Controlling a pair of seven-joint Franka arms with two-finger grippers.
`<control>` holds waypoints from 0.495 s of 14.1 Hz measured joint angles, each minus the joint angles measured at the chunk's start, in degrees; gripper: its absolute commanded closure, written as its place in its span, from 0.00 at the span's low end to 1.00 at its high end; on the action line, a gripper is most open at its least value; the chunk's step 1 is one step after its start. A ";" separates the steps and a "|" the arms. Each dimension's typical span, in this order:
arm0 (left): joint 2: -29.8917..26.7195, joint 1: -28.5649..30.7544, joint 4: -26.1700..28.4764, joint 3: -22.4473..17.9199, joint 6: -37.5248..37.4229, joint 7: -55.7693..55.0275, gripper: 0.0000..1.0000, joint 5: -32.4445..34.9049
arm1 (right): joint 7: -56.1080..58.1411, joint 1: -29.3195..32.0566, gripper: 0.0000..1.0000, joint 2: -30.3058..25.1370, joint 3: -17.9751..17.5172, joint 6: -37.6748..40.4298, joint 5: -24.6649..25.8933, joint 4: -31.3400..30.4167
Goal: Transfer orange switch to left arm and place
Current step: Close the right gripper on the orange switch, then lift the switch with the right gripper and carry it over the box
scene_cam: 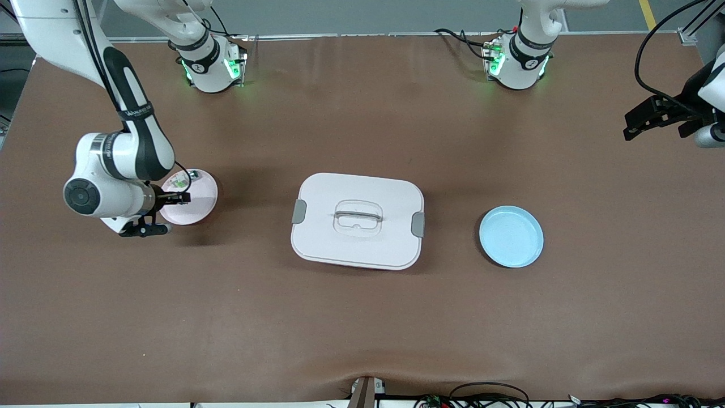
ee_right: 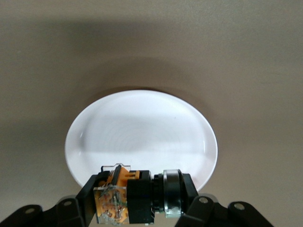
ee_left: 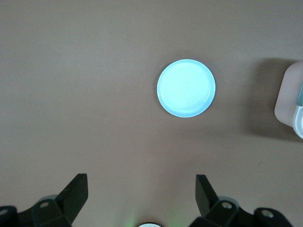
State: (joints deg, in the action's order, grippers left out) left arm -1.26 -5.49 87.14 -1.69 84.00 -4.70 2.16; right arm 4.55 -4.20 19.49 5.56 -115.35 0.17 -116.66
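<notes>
My right gripper (scene_cam: pixel 180 198) hangs just above the pink plate (scene_cam: pixel 199 199) at the right arm's end of the table. In the right wrist view this gripper (ee_right: pixel 139 197) is shut on the orange switch (ee_right: pixel 124 195), a black body with an orange part and a metal ring, held over the plate (ee_right: pixel 142 127). The white box (scene_cam: pixel 358 220) with grey side clips sits mid-table. My left gripper (scene_cam: pixel 637 127) is open and empty, up in the air at the left arm's end of the table; its own view (ee_left: pixel 141 194) shows it well above the tabletop.
A light blue plate (scene_cam: pixel 511 236) lies between the box and the left arm's end; it also shows in the left wrist view (ee_left: pixel 186 88), with a box corner (ee_left: pixel 288 101) at the edge. A small clear-and-green component (scene_cam: pixel 181 180) of the held switch shows over the pink plate.
</notes>
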 measured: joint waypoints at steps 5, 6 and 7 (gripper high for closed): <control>0.00 -0.02 0.00 0.02 0.00 0.00 0.00 0.00 | -6.71 -3.26 0.79 -2.19 -0.55 11.82 -3.59 6.46; 0.00 -0.03 0.00 0.03 0.00 0.00 0.00 0.00 | -8.91 -4.28 0.79 -2.71 -0.62 13.26 -4.67 7.22; 0.00 -0.04 0.00 0.04 0.00 0.00 0.00 0.00 | -11.11 -5.20 0.79 -3.13 -0.67 14.93 -6.01 8.10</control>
State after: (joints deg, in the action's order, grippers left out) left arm -1.26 -5.53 87.14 -1.65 84.00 -4.70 2.16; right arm -6.57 -9.40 16.36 4.89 -100.42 -5.84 -108.56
